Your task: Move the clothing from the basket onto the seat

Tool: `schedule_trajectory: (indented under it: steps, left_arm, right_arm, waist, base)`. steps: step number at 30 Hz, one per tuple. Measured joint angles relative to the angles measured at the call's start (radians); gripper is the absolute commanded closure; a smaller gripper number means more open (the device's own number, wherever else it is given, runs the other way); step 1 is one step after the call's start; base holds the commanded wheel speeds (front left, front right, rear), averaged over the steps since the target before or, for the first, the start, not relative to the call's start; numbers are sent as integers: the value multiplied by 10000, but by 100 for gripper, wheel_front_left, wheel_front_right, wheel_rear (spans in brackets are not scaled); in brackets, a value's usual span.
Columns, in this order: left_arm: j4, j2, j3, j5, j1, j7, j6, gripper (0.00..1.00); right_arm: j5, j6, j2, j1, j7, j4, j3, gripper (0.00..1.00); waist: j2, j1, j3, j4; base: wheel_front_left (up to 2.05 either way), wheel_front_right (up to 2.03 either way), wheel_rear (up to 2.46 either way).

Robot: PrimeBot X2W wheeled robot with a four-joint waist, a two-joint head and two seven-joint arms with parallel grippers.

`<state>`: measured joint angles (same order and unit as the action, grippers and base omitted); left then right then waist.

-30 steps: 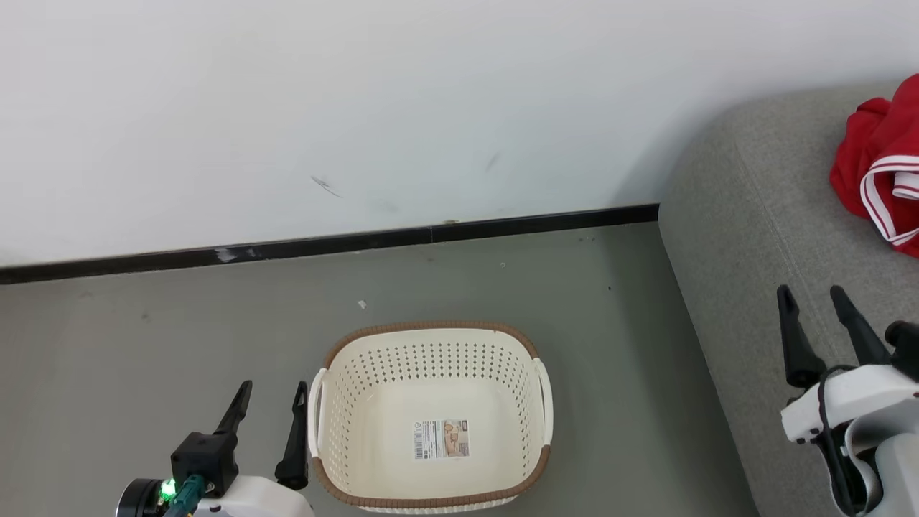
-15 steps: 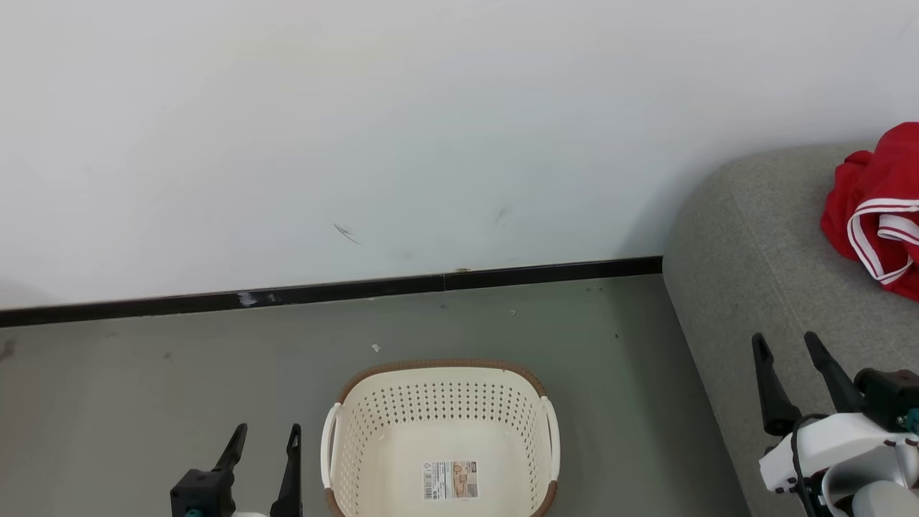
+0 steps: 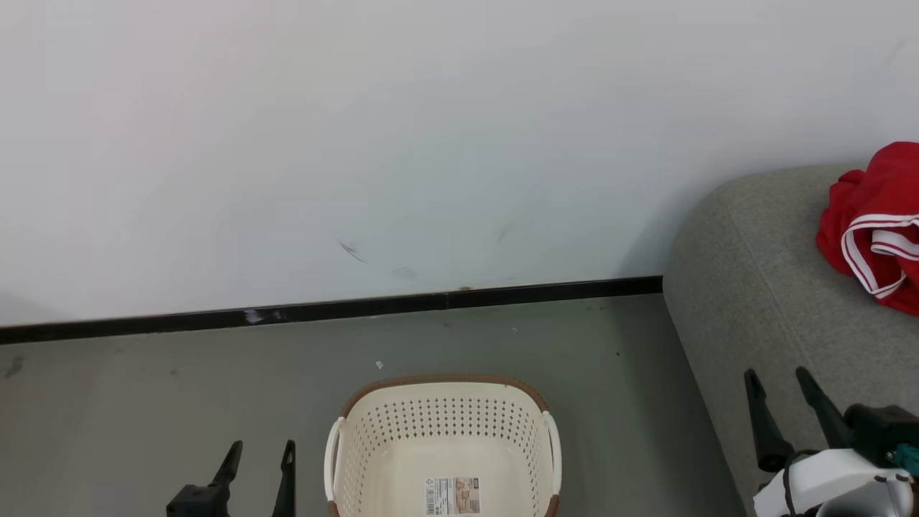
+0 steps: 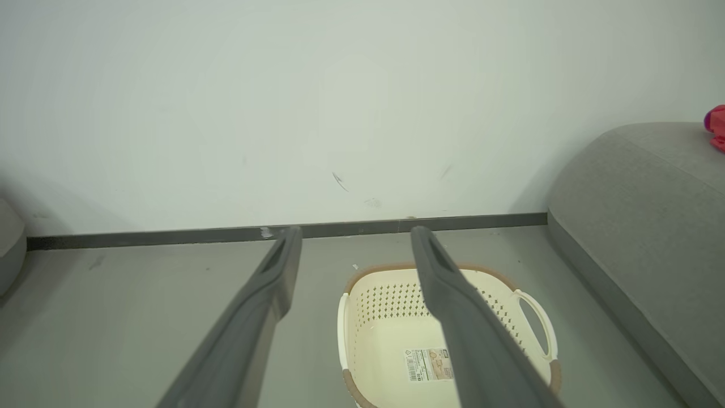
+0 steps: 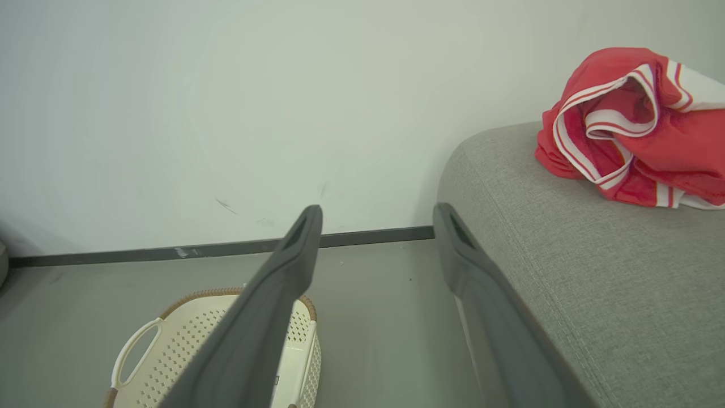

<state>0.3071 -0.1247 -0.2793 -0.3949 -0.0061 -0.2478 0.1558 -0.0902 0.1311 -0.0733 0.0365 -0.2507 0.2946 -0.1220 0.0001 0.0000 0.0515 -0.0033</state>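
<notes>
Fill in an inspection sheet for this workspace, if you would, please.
Surface: grey floor, scuffed, carrying the basket.
Job's things: basket upright, no clothing seen inside, label on its bottom; red clothing bunched on the seat.
Clutter: small pale scrap on the floor behind the basket.
Claws: left claw open beside the basket; right claw open near the seat's edge; neither holds anything.
Cables: black cable looped at the right wrist.
Surroundings: white wall with dark marks, black skirting.
</notes>
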Motion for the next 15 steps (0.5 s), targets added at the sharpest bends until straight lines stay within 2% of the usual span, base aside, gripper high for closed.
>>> schedule_trajectory:
  steps: [1,2,7,15]
  left_arm:
    - [0,4,33,-4,0,0,0,0]
    - [35,8,40,-4,2,2,-2,100]
    - [468,274,-59,-38,360,23,-13,100]
    - [527,291,326,-913,337,391,-234,100]
  right_arm:
    - [17,0,4,-25,0,-44,-10,0]
    - [50,0,15,-66,2,-15,-6,100]
    - [21,4,326,-500,58,594,33,100]
    - [-865,6,324,-79,560,976,-497,100]
  waist:
    - [0,0,-1,5]
    - [0,0,-2,9]
    - [0,0,0,13]
    - [0,0,-17,36]
  base:
    - [0,0,0]
    - [0,0,0]
    - [0,0,0]
    - [0,0,0]
